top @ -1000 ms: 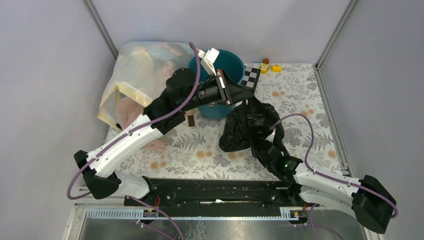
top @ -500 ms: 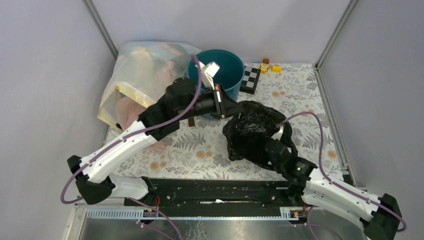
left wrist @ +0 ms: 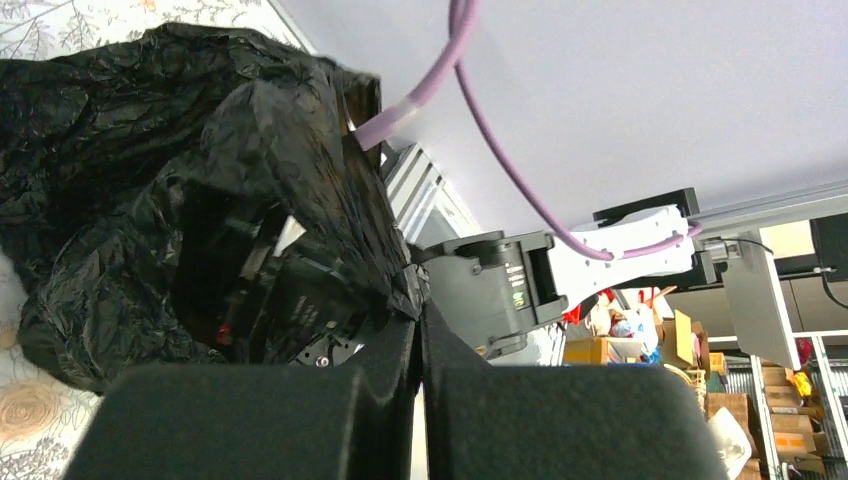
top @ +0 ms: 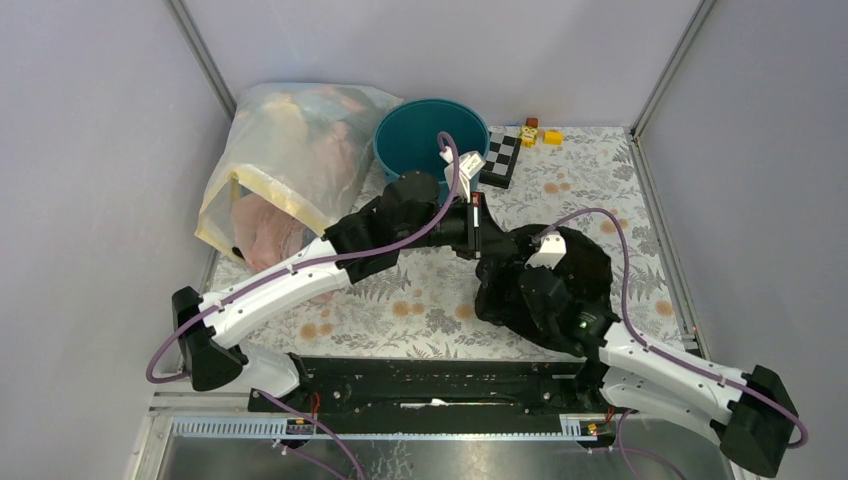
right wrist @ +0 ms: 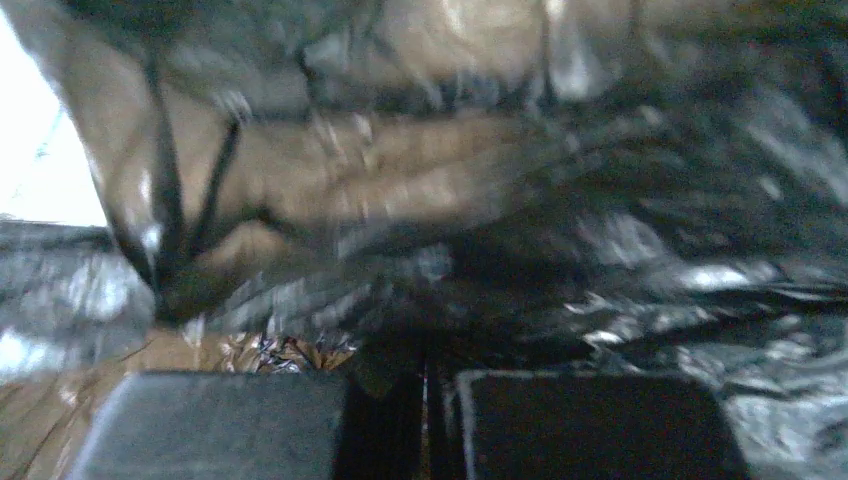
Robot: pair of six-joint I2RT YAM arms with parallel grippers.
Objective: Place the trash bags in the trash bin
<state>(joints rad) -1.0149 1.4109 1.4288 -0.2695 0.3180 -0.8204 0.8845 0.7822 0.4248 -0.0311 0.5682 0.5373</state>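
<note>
Bag (top: 595,275): held up over the table (top: 420,300), near the bin (top: 400,160), outside it.
Left gripper (left wrist: 420,330): pinching the bag's bin-side edge.
Right gripper (right wrist: 431,378): clamped on bag film, farther from the bin.

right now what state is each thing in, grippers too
round teal plastic bucket: upright, nothing seen inside
crinkly black plastic trash bag: held up, outside the bucket
translucent yellowish bag of clothes: full, beside the bucket
left gripper: shut on the black bag's edge
right gripper: shut on the black bag
</note>
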